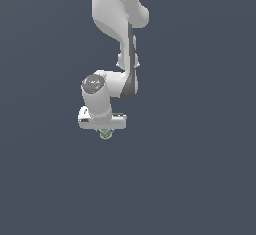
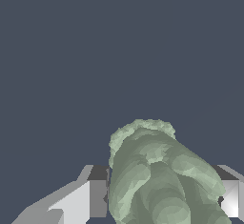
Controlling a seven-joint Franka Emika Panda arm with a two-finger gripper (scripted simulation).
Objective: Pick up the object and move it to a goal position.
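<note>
The small, pale sage-green, lumpy elongated object (image 2: 159, 175) sits between the fingers (image 2: 97, 197) of the white gripper (image 1: 104, 127), which appear closed against its sides; in the exterior view only its tip pokes out below the hand. It looks light and stiff, and its bumpy ridges should resist slipping, so a hold across the narrow middle seems soundest. The finger contact itself is hidden, no goal marker shows, and whether the object is lifted cannot be told.
</note>
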